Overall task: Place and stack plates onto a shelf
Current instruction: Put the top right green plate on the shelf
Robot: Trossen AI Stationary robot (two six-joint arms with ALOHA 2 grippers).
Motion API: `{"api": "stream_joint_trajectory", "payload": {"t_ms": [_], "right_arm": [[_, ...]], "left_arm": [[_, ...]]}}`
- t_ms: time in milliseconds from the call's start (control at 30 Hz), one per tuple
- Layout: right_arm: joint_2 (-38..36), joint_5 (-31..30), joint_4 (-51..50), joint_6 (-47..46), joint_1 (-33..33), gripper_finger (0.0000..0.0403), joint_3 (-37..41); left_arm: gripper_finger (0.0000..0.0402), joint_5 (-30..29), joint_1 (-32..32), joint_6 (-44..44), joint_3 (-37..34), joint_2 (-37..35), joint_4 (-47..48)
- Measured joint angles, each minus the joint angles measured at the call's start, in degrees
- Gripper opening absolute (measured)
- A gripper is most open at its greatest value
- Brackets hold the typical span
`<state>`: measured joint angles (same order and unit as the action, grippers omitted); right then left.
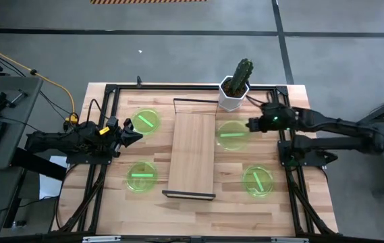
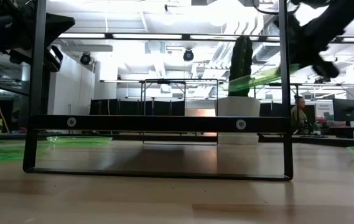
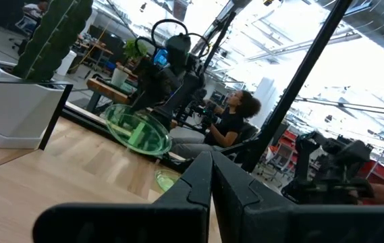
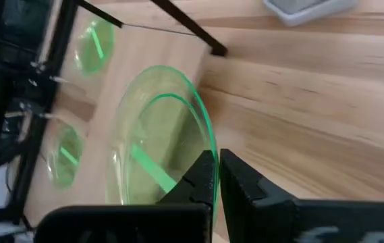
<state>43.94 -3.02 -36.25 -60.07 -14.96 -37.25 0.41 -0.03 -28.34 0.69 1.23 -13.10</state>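
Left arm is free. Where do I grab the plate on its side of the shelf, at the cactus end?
Probably pinch that plate by the rim nearest the left gripper, coming in low from that side. It lies flat on the table, so only its thin edge offers a grip. The right gripper holds the lifted plate by its rim likewise.

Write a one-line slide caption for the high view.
Right gripper lifts one green plate beside the shelf; three plates lie on the table, left gripper waiting.

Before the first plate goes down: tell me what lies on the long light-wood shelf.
Nothing lies on the long light-wood shelf. The right tool holds a translucent green plate raised beside it; the high view cannot show underneath the board.
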Motion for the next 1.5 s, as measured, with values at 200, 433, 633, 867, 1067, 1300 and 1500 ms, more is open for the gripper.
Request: {"api": "stream_joint_trajectory", "payload": {"t_ms": [200, 433, 633, 867, 1067, 1300, 1500], "right_arm": [[13.63, -7.15, 20.67, -7.15, 7.84, 0.0000, 2.49], [30.08, -17.86, 39.20, -16.24, 11.34, 0.0000, 2.36], [39.08, -22.32, 47.33, -22.76, 11.16, 0.0000, 2.36], [44.81, -22.32, 52.99, -27.20, 11.10, 0.0000, 2.36], [48.59, -23.57, 55.06, -30.62, 11.10, 0.0000, 1.17], [51.34, -24.71, 54.21, -31.37, 10.71, 0.0000, -2.33], [51.21, -23.76, 50.42, -31.42, 10.44, 0.0000, -2.87]], "left_arm": [[0.0000, 0.00, 0.00, 0.00, 0.00, 0.01, 0.00], [0.0000, 0.00, 0.00, 0.00, 0.00, 0.00, 0.00], [0.0000, 0.00, 0.00, 0.00, 0.00, -0.01, 0.02], [0.0000, 0.00, 0.00, 0.00, 0.00, -0.01, 0.00], [0.0000, 0.00, 0.00, 0.00, 0.00, 0.00, 0.00], [0.0000, 0.00, 0.00, 0.00, 0.00, -0.01, 0.00], [0.0000, 0.00, 0.00, 0.00, 0.00, -0.01, 0.02]]}}
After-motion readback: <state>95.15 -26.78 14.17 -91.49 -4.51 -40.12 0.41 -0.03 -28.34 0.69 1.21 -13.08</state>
